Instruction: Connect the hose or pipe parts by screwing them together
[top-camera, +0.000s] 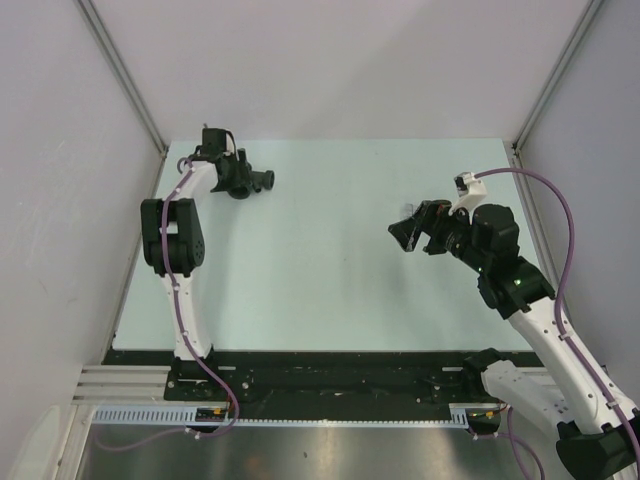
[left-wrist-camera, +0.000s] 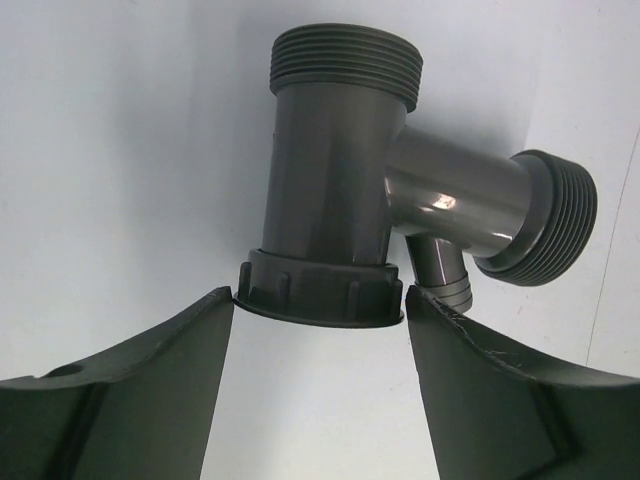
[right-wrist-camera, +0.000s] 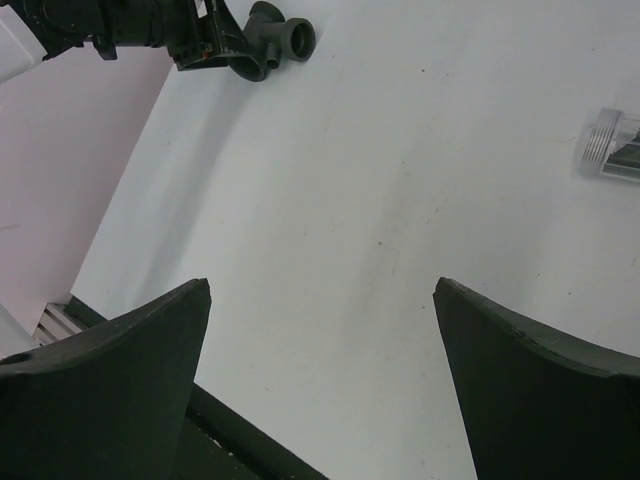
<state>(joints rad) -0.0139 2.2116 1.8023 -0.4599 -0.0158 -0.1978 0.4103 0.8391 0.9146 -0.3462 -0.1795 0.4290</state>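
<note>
On the right, nearer the bases, the right gripper (right-wrist-camera: 322, 285) hangs over the pale table (top-camera: 320, 290) with its jaws wide apart and nothing between them. A clear ribbed piece (right-wrist-camera: 603, 143) lies close by. Toward the far left corner the left gripper (left-wrist-camera: 318, 293) has its tips either side of the collar of the dark grey pipe fitting (left-wrist-camera: 335, 170) on the table — whether they clamp it I cannot tell

Place: robot lab test cell
Enclosure: plain white panels (top-camera: 350, 60) around the pale table (top-camera: 330, 300)
Near edge: black mounting rail (top-camera: 330, 375), cable duct (top-camera: 330, 422), left arm (top-camera: 185, 290), right arm (top-camera: 545, 325)
</note>
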